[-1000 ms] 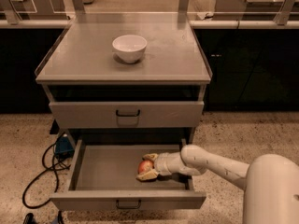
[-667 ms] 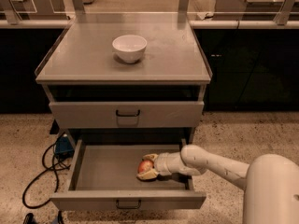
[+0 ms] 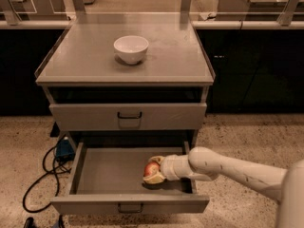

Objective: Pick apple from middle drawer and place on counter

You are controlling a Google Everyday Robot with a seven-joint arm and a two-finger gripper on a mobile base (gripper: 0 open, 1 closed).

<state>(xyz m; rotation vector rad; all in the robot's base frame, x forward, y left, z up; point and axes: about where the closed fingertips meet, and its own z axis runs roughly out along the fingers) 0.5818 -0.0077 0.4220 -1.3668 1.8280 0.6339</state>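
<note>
Grey middle drawer (image 3: 109,174) holds claw (image 3: 153,171) clasping apple (image 3: 150,167), red side upward

Bowl (image 3: 130,49) on table (image 3: 171,63), slightly left of centre. Below the table top, upper drawer (image 3: 156,117) closed. Under it, middle drawer (image 3: 104,175) pulled out toward the camera. Apple (image 3: 150,167) in middle drawer, right half, near the middle. Gripper (image 3: 155,171) inside the drawer at the apple, entering from the right, with fingers (image 3: 153,179) clasped behind and before it, touching. Arm (image 3: 237,172) across the drawer's right wall. Cable (image 3: 42,177) on floor, left of drawer.
</note>
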